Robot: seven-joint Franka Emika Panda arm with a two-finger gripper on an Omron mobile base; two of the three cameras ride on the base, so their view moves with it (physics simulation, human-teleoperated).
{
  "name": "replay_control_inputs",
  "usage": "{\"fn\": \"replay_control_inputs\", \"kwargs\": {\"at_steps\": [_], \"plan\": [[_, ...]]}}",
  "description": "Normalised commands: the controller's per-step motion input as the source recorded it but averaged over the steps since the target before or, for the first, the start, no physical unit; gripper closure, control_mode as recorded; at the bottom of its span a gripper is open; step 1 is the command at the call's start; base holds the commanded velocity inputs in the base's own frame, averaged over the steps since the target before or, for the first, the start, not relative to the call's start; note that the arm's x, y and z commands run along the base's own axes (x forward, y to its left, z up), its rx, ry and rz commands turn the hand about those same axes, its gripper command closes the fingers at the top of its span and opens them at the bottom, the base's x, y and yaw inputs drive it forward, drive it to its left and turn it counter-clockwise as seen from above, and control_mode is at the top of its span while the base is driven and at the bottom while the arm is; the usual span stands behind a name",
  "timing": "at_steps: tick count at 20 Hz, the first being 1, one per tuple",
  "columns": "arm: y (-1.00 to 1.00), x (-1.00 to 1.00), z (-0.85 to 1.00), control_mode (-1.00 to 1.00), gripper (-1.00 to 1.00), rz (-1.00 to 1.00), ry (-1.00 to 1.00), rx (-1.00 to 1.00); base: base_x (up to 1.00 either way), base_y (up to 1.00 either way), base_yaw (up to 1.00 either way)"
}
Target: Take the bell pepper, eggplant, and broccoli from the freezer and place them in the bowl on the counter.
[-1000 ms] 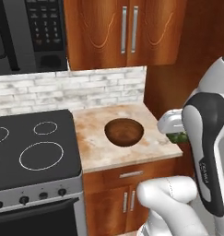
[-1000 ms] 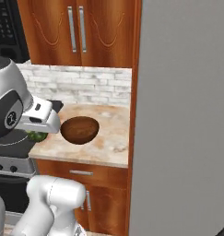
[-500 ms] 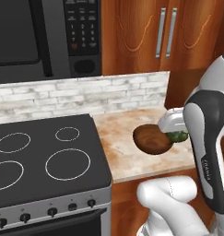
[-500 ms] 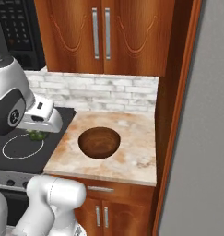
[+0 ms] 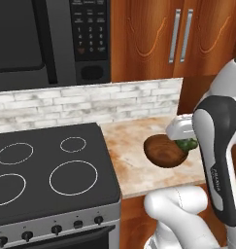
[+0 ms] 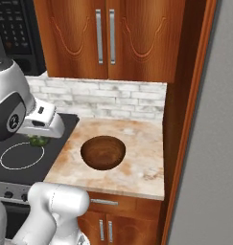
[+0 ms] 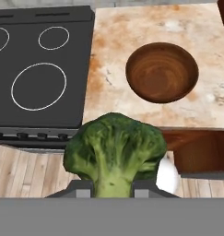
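Pinching the dark green bumpy broccoli [image 7: 114, 147] by its pale stalk, the hand [image 7: 113, 186] hangs in front of the beige marbled stone surface [image 7: 132, 60], above the wooden floor [image 7: 26, 170]. Beyond it, the round dark brown wooden bowl [image 7: 162, 71] sits on that surface, beside the black stove top [image 7: 39, 69].

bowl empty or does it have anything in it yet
Empty. The hand view shows the bowl's bare brown hollow; the broccoli is in the end effector, short of it.
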Motion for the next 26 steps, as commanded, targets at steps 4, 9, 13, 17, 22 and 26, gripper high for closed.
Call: {"fn": "replay_control_inputs", "kwargs": {"at_steps": [4,9,13,17,22,26], "plan": [[-0.26,0.67,-0.16,-1.00,1.00,0.01,0.03,0.00,0.00,0.00,0.00],[-0.28,0.90,-0.41,-1.00,1.00,0.00,0.18,0.00,0.00,0.00,0.00],[-0.12,0.99,-0.62,-1.00,1.00,0.00,0.30,0.00,0.00,0.00,0.00],[-0.18,0.92,-0.63,-1.00,1.00,0.00,0.18,0.00,0.00,0.00,0.00],[-0.19,0.69,-0.60,-1.00,1.00,0.00,0.02,0.00,0.00,0.00,0.00],[-0.13,0.27,-0.62,-1.00,1.00,0.00,-0.05,-0.01,0.00,0.00,0.00]]}}
